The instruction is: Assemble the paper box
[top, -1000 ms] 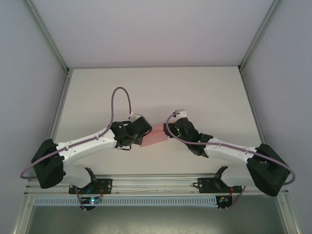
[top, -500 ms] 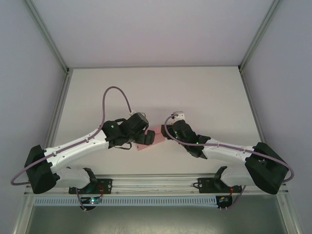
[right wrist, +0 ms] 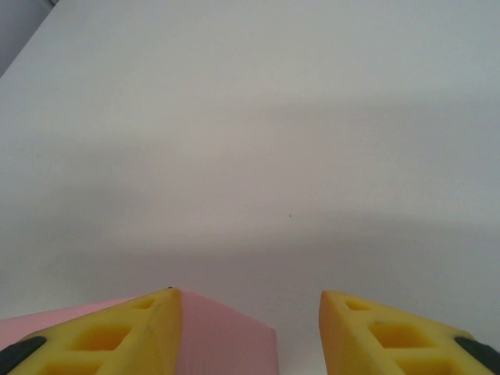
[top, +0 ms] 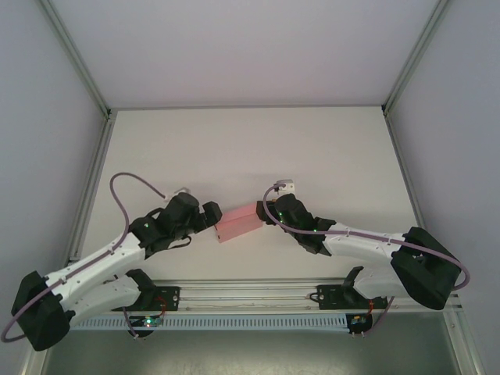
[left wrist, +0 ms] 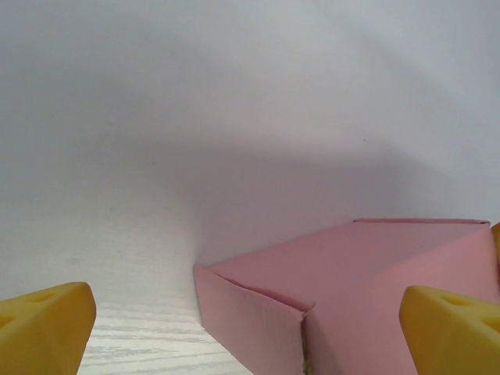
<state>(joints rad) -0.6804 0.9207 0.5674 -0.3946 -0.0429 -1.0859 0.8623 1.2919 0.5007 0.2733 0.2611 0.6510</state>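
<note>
Left gripper (top: 210,212): yellow fingertips (left wrist: 47,320) spread wide, nothing between them gripped. The paper box (top: 238,223) lies just ahead of it, set toward its right finger, with one short end and a corner seam turned to the left wrist camera. Right gripper (top: 265,212): jaws about half apart, set at the box's opposite short end; the right wrist view has pink card against the left finger and bare surface between the card and the right finger, so cannot tell whether it has real hold or only rests alongside. Box itself: already a closed rectangular block, lying near the near edge of the table (top: 234,148), about midway between the left and right edges. Long axis runs across the surface from one gripper to the other, the right end canted a little toward the far edge. Judgement: right arm is the nearer, at contact, and looks to be steadying; left arm is just beside its end and lined up almost along the long axis, so any push or tuck on that end would load the box lengthwise into the right gripper; the seam at the near corner looks slightly proud and may want pressing.
</note>
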